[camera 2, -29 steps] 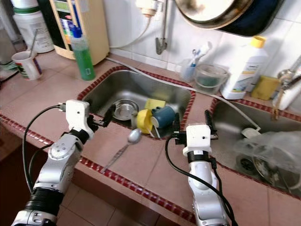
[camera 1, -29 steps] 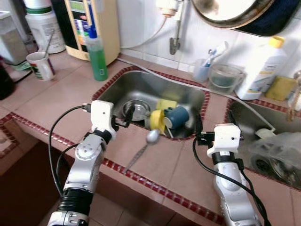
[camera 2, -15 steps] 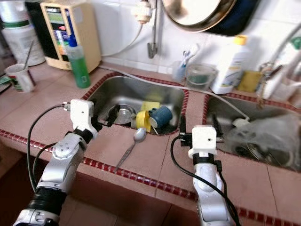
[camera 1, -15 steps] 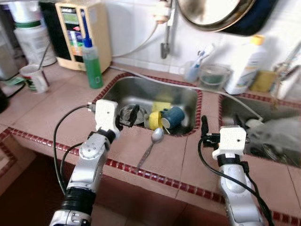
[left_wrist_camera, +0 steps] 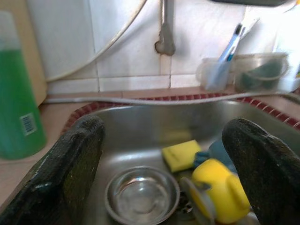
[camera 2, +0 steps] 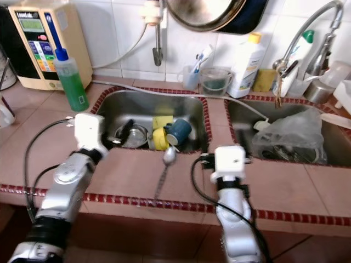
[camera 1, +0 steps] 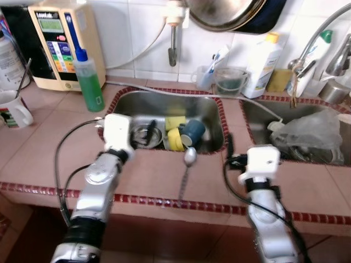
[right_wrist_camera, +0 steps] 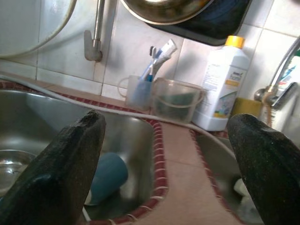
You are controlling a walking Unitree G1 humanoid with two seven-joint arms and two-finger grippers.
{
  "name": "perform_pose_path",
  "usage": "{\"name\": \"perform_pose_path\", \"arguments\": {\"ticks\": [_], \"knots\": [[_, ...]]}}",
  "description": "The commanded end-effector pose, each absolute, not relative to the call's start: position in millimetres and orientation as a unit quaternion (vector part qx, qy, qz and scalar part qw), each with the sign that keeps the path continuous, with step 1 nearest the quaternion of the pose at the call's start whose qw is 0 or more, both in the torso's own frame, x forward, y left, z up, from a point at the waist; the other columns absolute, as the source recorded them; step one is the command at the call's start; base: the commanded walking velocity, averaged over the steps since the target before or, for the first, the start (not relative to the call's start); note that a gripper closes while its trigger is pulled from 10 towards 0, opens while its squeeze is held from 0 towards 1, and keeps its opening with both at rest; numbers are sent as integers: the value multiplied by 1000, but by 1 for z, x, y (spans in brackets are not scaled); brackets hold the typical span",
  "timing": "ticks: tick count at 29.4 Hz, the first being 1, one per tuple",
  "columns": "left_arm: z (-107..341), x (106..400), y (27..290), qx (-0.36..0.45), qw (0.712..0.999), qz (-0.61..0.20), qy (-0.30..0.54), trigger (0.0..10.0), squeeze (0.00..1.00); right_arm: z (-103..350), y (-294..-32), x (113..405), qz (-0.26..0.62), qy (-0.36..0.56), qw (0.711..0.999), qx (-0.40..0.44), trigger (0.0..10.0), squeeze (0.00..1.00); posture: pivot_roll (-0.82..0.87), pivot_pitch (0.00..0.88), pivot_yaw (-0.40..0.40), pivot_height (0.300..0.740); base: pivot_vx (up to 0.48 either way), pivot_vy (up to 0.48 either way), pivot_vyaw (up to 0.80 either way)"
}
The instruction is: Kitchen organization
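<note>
The left sink (camera 1: 211,112) holds a steel bowl (left_wrist_camera: 142,194), a yellow cup (camera 1: 175,139), a blue cup (camera 1: 193,130) and a yellow sponge (camera 1: 175,121). On the tiled counter in front of it lies a metal spoon (camera 1: 190,156), its handle pointing toward me. My left gripper (camera 1: 145,135) hovers over the sink's front left rim, open, with the bowl just beyond its fingers. My right gripper (camera 1: 230,150) is open above the counter strip between the two sinks, right of the spoon, holding nothing.
A green soap bottle (camera 1: 90,82), a beige appliance (camera 1: 57,41) and a white mug (camera 1: 11,107) stand at the left. A toothbrush cup (camera 1: 207,76), a clear tub (camera 1: 229,81) and a white bottle (camera 1: 261,55) line the wall. The right sink holds a plastic bag (camera 1: 310,131) under a tap (camera 1: 321,33).
The camera has swung right and levelled, bringing more of the tap into view. Both grippers have moved and turned but stay open by the sink; the spoon lies where it was.
</note>
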State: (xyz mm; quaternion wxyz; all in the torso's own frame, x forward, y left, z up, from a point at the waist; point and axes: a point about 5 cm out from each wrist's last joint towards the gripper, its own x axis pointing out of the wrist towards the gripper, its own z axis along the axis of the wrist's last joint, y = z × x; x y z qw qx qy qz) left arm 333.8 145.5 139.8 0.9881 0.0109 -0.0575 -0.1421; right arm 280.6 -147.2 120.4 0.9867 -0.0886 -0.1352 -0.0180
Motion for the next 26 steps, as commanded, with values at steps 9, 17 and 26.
{"name": "perform_pose_path", "arguments": {"ticks": [9,17,26], "knots": [[144,335,141,11,987,-147,-65,10000,0,124,-150,283,-23,-143,985,-91,10000,0,-35,0,-4,731,0,272,0],[148,334,148,27,983,-168,-71,10000,0,121,-147,283,-22,-140,985,-98,10000,0,-32,0,-1,731,0,0,0],[146,326,148,58,972,-217,-75,10000,0,117,-146,283,-28,-128,986,-107,10000,0,-32,0,-1,731,0,0,0]]}}
